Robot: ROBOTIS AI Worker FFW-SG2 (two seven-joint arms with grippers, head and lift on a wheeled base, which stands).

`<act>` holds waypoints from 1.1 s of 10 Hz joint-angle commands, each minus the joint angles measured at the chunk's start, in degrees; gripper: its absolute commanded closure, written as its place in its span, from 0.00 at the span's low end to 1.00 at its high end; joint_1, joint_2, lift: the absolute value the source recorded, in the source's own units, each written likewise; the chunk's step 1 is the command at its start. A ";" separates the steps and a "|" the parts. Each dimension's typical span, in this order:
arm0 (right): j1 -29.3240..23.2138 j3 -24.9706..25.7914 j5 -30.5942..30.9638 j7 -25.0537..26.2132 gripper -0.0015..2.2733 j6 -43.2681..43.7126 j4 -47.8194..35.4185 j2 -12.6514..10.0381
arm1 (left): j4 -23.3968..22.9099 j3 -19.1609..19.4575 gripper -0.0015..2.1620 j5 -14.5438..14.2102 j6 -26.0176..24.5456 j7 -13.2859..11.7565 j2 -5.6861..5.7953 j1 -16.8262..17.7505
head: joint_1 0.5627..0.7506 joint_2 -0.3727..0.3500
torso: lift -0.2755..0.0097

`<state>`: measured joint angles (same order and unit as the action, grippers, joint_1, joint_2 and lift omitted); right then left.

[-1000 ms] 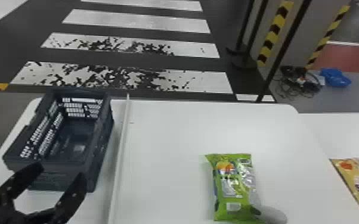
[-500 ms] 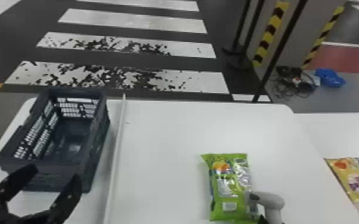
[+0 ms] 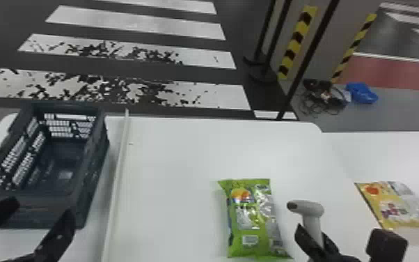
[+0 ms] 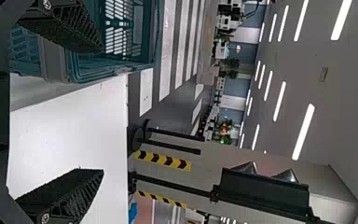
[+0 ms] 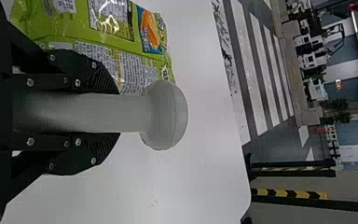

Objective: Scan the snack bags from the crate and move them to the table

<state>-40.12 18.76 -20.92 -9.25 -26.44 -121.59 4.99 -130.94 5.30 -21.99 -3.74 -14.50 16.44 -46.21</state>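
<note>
Green snack bag (image 3: 248, 217): flat, inward of the surface's (image 3: 170, 174) right edge. Scanner (image 5: 121, 113): clasped in my right fingers (image 5: 86, 156); wants a firm grip, nose angled squarely at the label (image 3: 250, 240). Left fingers (image 4: 65, 193): parted, empty, near the crate (image 3: 94, 169).

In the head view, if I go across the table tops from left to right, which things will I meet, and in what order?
Dark crate → long pale strip → green snack bag → grey scanner → yellow snack bag
</note>
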 commanded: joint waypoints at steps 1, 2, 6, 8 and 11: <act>4.26 1.55 1.32 -2.18 0.99 0.28 4.61 1.16 | -0.01 -0.81 0.04 0.19 -1.67 0.00 0.43 1.13 | 0.70 0.21 | 0.63; 8.04 2.08 2.38 -4.99 0.99 -0.24 8.30 2.83 | -0.10 -0.90 0.04 0.90 -1.67 0.00 -0.01 0.60 | 0.70 0.17 | 0.63; 16.39 1.90 4.05 -8.33 0.99 -1.30 18.15 8.28 | -0.36 -0.99 0.04 2.83 -0.97 0.18 -2.03 -1.33 | 0.70 0.12 | 0.63; 18.41 1.37 5.63 -8.50 0.99 -1.12 22.45 9.69 | -0.45 -1.52 0.04 3.36 -0.97 0.35 -2.47 -1.51 | 0.70 0.09 | 0.63; 19.99 0.41 6.95 -9.21 0.99 -1.30 25.71 10.48 | -0.80 -1.78 0.04 3.45 -0.62 0.53 -2.64 -1.69 | 0.70 0.05 | 0.63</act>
<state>-20.33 19.40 -14.27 -18.49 -27.64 -96.32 15.40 -131.66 3.58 -18.54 -4.44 -13.97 13.84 -47.86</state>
